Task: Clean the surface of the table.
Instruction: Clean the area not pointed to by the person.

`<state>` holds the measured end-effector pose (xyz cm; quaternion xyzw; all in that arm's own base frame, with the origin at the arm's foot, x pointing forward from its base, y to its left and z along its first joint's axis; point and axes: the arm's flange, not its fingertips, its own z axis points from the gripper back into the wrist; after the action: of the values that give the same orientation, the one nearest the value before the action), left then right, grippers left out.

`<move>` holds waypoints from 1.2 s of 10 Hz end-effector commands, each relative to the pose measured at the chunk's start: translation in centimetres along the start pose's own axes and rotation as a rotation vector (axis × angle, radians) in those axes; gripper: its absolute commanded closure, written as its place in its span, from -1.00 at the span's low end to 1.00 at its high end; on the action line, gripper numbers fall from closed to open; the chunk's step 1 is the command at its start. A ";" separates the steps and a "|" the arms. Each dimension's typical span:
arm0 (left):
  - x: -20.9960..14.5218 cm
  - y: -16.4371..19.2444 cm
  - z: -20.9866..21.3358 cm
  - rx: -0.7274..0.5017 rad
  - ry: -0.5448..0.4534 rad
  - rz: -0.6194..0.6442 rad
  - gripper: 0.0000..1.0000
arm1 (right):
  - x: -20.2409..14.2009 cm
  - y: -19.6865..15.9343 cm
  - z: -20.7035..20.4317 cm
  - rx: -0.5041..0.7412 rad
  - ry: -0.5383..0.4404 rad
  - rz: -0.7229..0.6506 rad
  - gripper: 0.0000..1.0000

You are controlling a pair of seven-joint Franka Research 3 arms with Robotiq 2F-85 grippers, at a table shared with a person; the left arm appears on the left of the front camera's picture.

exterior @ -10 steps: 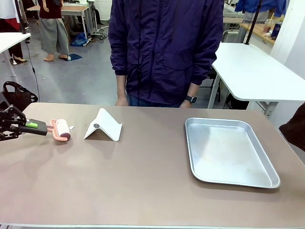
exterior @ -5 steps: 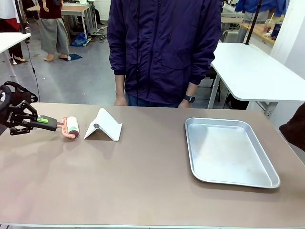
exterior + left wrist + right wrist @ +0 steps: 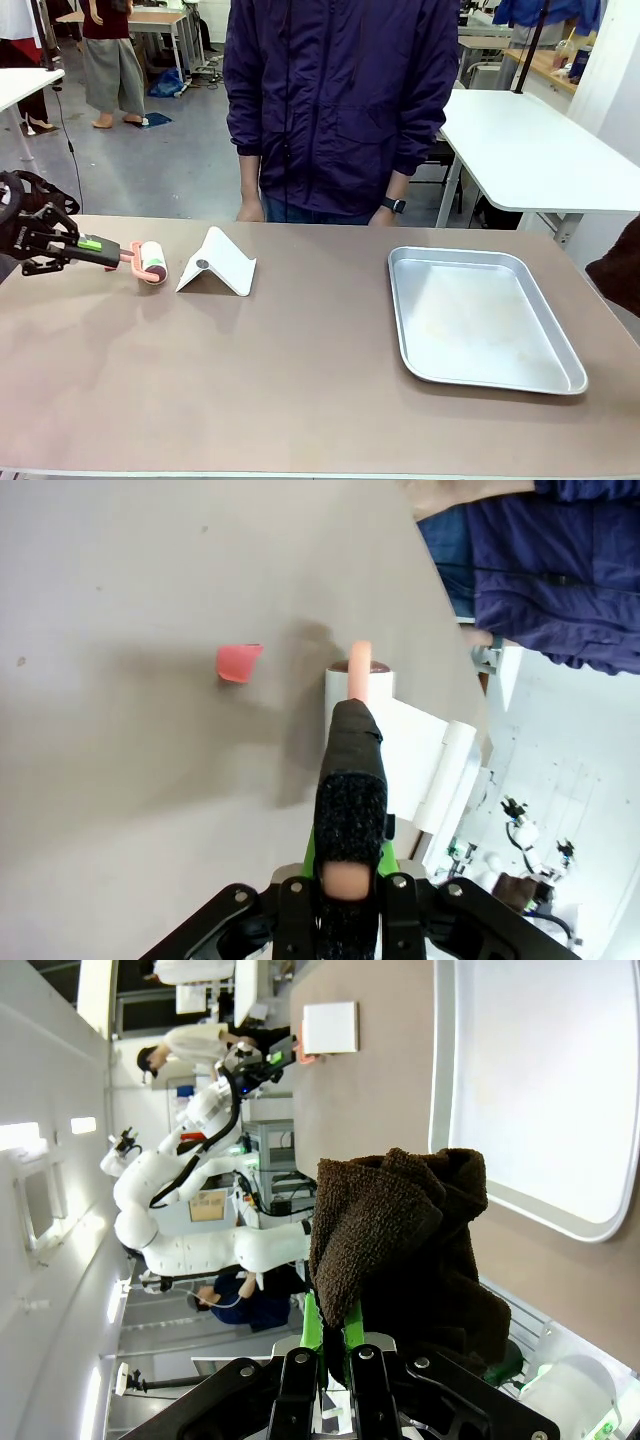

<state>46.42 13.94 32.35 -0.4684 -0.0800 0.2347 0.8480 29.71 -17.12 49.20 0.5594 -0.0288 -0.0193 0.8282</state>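
The taupe-brown table (image 3: 300,400) spans the whole near side of the front view. A person in a dark purple jacket (image 3: 345,100) stands at its far edge, with a wrist watch (image 3: 399,207) on one arm. On the table's right part lies a shallow silver metal tray (image 3: 480,320), flat, with nothing in it. A white folded stand (image 3: 220,262) sits tent-like on the left part, well apart from the tray.

In the right wrist view, the right gripper (image 3: 335,1335) is clamped on a bunched dark brown terry cloth (image 3: 400,1250), which hangs over its green-padded fingers. The cloth is off to the right of the tray, at the table's right edge.

The left gripper (image 3: 95,245) comes in low from the table's left edge. Its jaws are closed on the pink handle (image 3: 350,810) of a pink-framed lint roller (image 3: 152,262). The white roll is just beside the stand's left side, close over the tabletop; whether it touches the surface cannot be told. In the left wrist view a small pink scrap (image 3: 238,662) lies on the bare table near the roll.
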 end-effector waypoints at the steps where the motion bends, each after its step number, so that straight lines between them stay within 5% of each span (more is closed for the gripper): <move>1: -3.5 -1.9 4.4 -0.142 -0.045 -0.114 0.58 | -0.5 0.1 -0.1 0.005 0.006 0.020 0.82; 4: -8.3 -2.1 10.7 -0.209 -0.018 -0.184 0.58 | -0.5 0.1 -0.1 0.005 0.006 0.020 0.82; 7: -12.1 2.0 16.1 -0.251 -0.074 -0.186 0.58 | -0.5 0.1 -0.1 0.005 0.006 0.020 0.82; 10: -12.1 7.5 18.0 -0.338 -0.176 -0.055 0.58 | -0.5 0.1 -0.1 0.005 0.006 0.020 0.82; 12: -13.0 6.7 18.5 -0.289 -0.151 -0.070 0.58 | -0.5 0.1 -0.1 0.005 0.006 0.020 0.82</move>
<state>26.03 25.49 36.20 -0.5666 -0.1812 0.2469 0.7649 29.67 -17.07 49.12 0.5597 -0.0280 -0.0197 0.8280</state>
